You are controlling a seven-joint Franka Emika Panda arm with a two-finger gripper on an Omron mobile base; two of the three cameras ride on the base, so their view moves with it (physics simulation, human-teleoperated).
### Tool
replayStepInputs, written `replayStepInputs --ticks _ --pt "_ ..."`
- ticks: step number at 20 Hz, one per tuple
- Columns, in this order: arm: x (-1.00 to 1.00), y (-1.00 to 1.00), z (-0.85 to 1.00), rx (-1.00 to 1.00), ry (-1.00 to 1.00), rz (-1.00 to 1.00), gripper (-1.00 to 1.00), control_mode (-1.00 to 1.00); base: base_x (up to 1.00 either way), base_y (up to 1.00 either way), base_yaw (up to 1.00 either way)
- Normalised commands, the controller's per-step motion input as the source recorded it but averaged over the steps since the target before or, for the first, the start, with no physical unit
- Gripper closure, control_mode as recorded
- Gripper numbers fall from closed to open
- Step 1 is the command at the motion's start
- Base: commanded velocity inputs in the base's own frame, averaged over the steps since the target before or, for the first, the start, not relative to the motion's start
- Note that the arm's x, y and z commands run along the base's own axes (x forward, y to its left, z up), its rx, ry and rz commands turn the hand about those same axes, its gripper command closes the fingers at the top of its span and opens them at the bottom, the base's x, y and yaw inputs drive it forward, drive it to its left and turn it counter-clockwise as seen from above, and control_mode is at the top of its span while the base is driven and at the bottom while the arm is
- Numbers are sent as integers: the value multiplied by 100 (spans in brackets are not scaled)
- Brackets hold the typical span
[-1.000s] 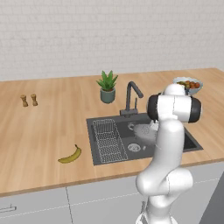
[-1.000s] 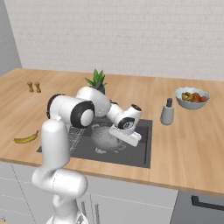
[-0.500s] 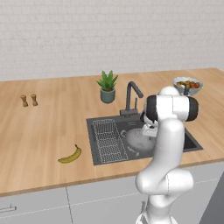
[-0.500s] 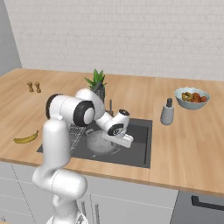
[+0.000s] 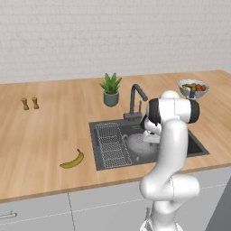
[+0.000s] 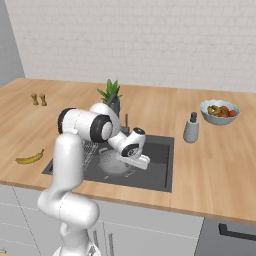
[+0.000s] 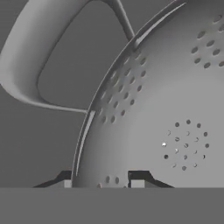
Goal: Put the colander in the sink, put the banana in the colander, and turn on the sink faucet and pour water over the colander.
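Observation:
The silver perforated colander (image 5: pixel 139 147) sits low in the dark sink (image 5: pixel 197 145), just right of the wire rack (image 5: pixel 113 144). My gripper (image 6: pixel 125 164) reaches down into the basin from the right and is open around the colander's (image 6: pixel 110 163) rim. In the hand view the rim runs between the two finger tips of the gripper (image 7: pixel 101 183), with the colander (image 7: pixel 175 109) bowl to the right and one looped handle (image 7: pixel 26 65) at upper left. The banana (image 5: pixel 73 160) lies on the wooden counter left of the sink. The sink faucet (image 5: pixel 135 97) stands behind the basin.
A potted plant (image 5: pixel 111 89) stands left of the faucet. A bowl of fruit (image 5: pixel 192 88) and a soap dispenser (image 6: pixel 191 129) are on the counter to the right. Two small shakers (image 5: pixel 30 103) stand far left. My arm's upper link crosses over the sink's right half.
The hand has carried the colander lower into the basin and a little toward the wire rack. The banana has not moved.

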Motion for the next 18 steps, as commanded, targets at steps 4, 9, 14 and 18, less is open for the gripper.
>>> replayStepInputs --ticks 4,9,14,18 --pt "2 -8 -13 0 0 1 100 -100 0 0 0" --pt "-8 -13 -2 0 -3 0 100 -100 0 0 0" --pt "-26 0 0 -3 -13 1 -100 -100 0 0 0" --pt "-44 -3 9 -2 -18 0 -100 -100 0 0 0"
